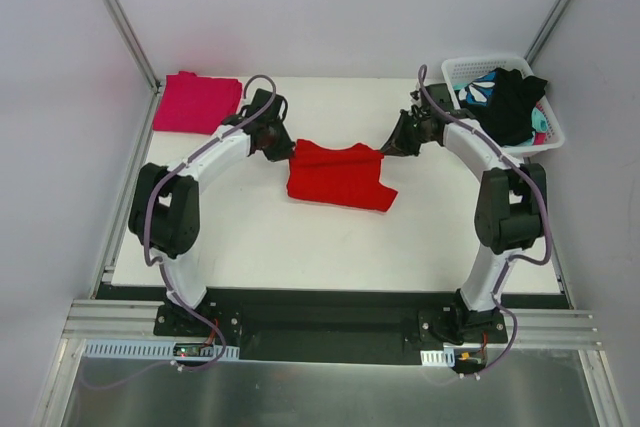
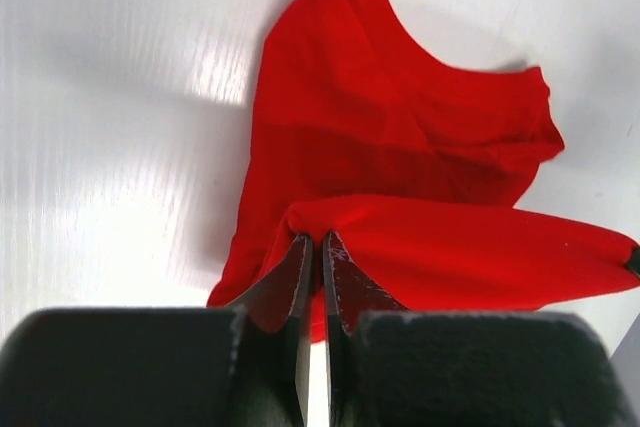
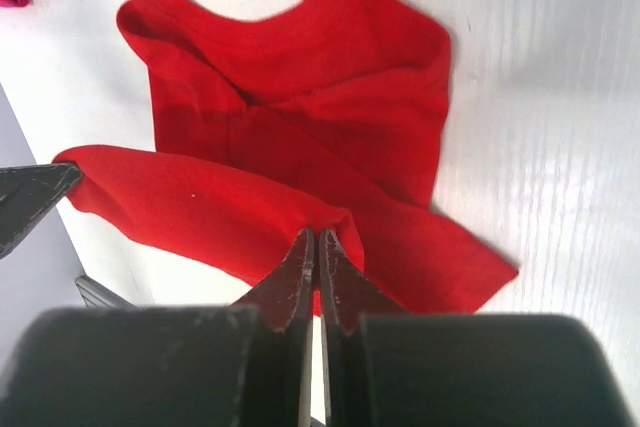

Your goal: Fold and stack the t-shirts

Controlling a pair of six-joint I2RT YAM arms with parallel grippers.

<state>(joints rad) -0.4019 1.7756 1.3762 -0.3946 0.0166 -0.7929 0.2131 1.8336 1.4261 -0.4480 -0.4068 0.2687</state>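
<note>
The white worktop (image 1: 300, 247) carries a red t-shirt (image 1: 335, 175) near its middle, partly folded. A folded magenta t-shirt (image 1: 195, 102) lies at the far left corner, and a white basket (image 1: 462, 71) stands at the far right corner.

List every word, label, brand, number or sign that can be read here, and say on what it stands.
None can be read.
The red shirt and the pink shirt are plain.
The basket shows no label.
The patterned cloth in it carries shapes, not letters.
Any marks on the arm bases are too small to read.
</note>
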